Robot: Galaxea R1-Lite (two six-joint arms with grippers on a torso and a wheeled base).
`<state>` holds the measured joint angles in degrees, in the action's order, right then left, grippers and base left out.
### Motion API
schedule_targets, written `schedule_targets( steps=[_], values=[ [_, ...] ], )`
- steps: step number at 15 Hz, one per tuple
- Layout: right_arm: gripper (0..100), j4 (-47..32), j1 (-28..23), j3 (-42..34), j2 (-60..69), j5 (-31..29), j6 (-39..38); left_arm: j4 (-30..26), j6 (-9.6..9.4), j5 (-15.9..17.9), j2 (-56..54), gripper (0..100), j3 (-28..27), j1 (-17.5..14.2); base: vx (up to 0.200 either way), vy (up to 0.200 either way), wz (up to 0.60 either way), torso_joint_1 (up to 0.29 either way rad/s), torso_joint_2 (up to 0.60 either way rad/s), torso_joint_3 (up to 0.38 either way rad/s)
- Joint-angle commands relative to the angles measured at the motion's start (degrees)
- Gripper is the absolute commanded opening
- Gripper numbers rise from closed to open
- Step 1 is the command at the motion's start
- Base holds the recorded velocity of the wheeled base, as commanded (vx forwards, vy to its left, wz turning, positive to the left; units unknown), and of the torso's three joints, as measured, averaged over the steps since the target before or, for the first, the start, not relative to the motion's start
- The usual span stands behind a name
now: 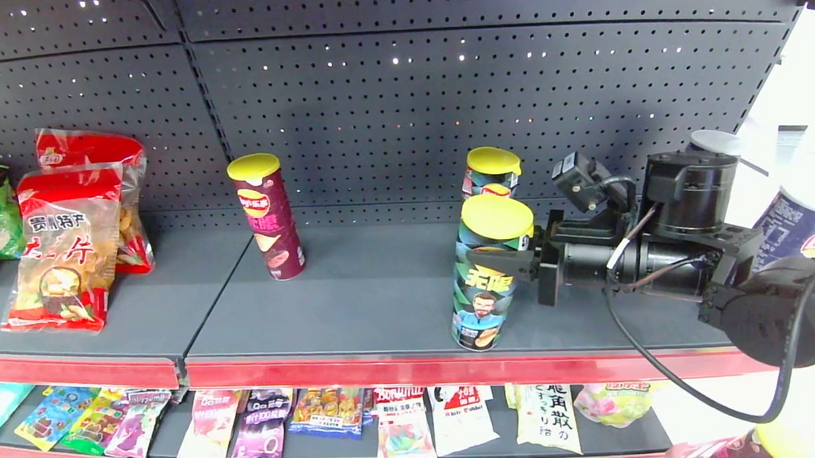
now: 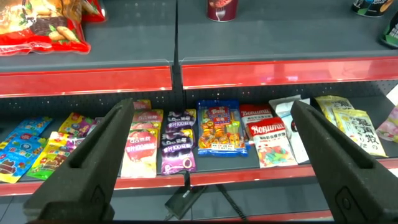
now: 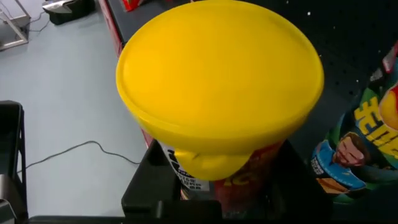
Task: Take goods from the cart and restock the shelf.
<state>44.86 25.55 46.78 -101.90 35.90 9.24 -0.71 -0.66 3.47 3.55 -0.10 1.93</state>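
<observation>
R pincer clamped on green chip can w/ yellow lid, gripping it just under the lid from the can's right side. Can is upright, slightly tilted, base at the front edge of the upper shelf, right of centre; can't tell if the base rests on the deck or sits just off it. Second green can, same yellow lid, stands just behind it nearer the pegboard back. Maroon can stands well apart to the left, leaning a bit. Red snack bags at the far left of the same deck, one in front of the other. L pincer open wide, fingers spread w/ nothing between them, facing the lower shelf, where sweet packets lie in a row side by side, some overlapping.
</observation>
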Motion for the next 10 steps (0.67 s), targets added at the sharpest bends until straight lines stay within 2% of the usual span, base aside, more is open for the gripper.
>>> schedule_targets(
  steps=[1,5,10],
  values=[
    [0,0.2,-0.9,-0.3,0.9,0.4,0.1,0.0,-0.04,0.0,0.0,100,0.0,0.0,0.0,0.0,0.0,0.0,0.0,0.0],
    [0,0.2,-1.8,-1.6,1.2,2.2,0.2,0.0,-0.04,0.0,0.0,100,0.0,0.0,0.0,0.0,0.0,0.0,0.0,0.0],
    [0,0.2,-4.0,1.0,-0.6,3.0,0.2,0.0,-0.13,0.0,0.0,100,0.0,0.0,0.0,0.0,0.0,0.0,0.0,0.0]
  ],
)
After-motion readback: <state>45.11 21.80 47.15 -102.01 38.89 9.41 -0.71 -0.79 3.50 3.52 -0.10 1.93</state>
